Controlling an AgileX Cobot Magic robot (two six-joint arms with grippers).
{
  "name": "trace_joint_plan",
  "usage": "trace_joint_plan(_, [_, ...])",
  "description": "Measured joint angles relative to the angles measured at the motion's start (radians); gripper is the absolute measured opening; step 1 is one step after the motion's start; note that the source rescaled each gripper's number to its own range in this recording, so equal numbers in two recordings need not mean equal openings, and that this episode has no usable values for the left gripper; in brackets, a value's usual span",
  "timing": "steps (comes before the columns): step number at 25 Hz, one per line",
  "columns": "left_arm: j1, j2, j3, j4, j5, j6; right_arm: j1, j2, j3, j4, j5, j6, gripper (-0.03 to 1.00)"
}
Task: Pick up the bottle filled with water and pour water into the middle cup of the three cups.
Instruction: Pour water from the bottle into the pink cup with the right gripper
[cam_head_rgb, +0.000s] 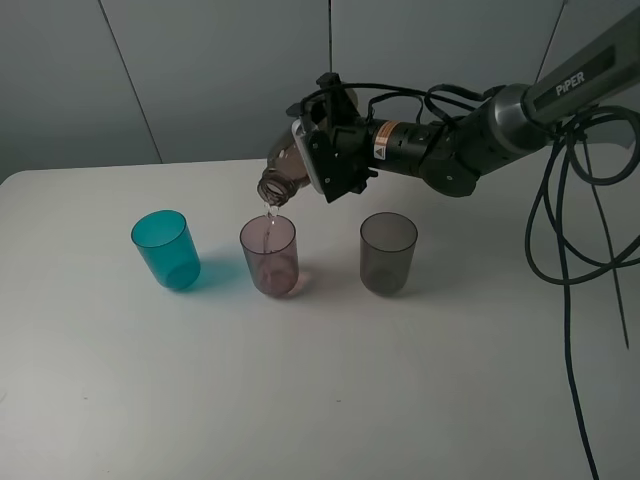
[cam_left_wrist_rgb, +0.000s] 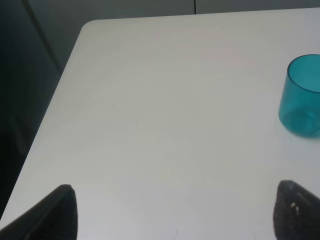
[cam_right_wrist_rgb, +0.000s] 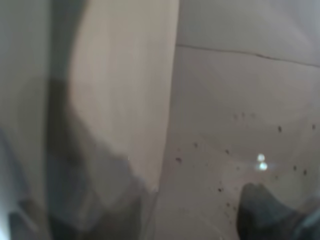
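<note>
Right end effector (cam_head_rgb: 320, 160) clamped sideways, left end effector (cam_left_wrist_rgb: 175, 215) spread.

1. table (cam_head_rgb: 320, 400): white, smooth, matt, soft shine only.
2. teal cup (cam_head_rgb: 166, 250), middle cup (cam_head_rgb: 269, 256) (pink), grey cup (cam_head_rgb: 388, 253): see-through plastic, smooth, a bit glossy.
3. bottle (cam_head_rgb: 283, 172): brown see-through plastic, smooth & shiny. In the right wrist view its wall looks cloudy w/ tiny dark specks.
4. right arm (cam_head_rgb: 510, 110): grey shell, smooth, semi-glossy.
5. right gripper (cam_head_rgb: 312, 150): black, matt, prob. plastic.
6. left gripper (cam_left_wrist_rgb: 176, 190) fingers (cam_left_wrist_rgb: 60, 212): black, matt, a bit grainy.
7. cables (cam_head_rgb: 571, 330): black, smooth, rubbery look.
8. wall (cam_head_rgb: 200, 70): grey panels, flat & matt.
</note>
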Motion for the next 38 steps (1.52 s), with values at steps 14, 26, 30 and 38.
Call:
trace_joint_plan(14, [0.000, 0.000, 0.000, 0.000, 0.000, 0.000, 0.013, 0.000, 0.000, 0.000, -0.027, -0.079, 0.02])
trace_joint_plan(26, [0.000, 0.000, 0.000, 0.000, 0.000, 0.000, 0.016, 0.000, 0.000, 0.000, -0.095, -0.116, 0.02])
trace_joint_plan(30, [0.000, 0.000, 0.000, 0.000, 0.000, 0.000, 0.016, 0.000, 0.000, 0.000, -0.110, -0.134, 0.02])
trace_joint_plan(38, [0.000, 0.000, 0.000, 0.000, 0.000, 0.000, 0.016, 0.000, 0.000, 0.000, -0.122, -0.186, 0.02])
